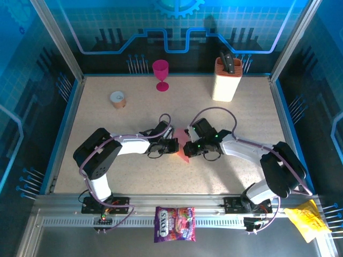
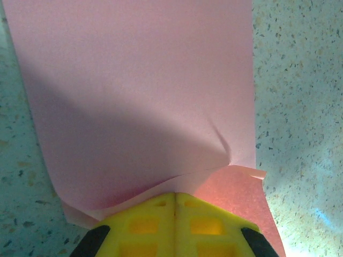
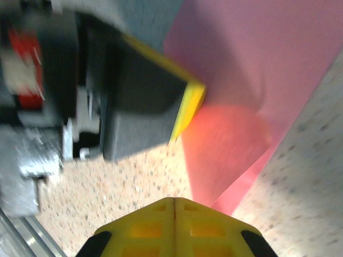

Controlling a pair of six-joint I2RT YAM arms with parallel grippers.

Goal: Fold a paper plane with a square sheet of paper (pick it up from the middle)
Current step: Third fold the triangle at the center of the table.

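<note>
Both arms were stretched inward and low over the counter (image 1: 134,179), elbows bent, wrists turned toward each other at mid-counter. The left hand (image 1: 172,145) was nearly shut, fingertips almost together. The right hand (image 1: 191,148) was closed as well, facing it from 3 o'clock. The square sheet of paper (image 1: 184,154) was found between the two, mostly flat on the counter. One edge was curled up and creased right at the left hand's tips; whether it was actually pinched could not be told. A corner reached the right hand's tips.

From the sheet, a magenta goblet (image 1: 161,73) was seen at 11 o'clock, a cream knife block (image 1: 226,80) at 1 o'clock and a small roll (image 1: 118,99) at 10 o'clock. A purple candy bag (image 1: 174,224) was spotted on the front rail at 6 o'clock, and a yellow wrapper (image 1: 305,222) at 4 o'clock.
</note>
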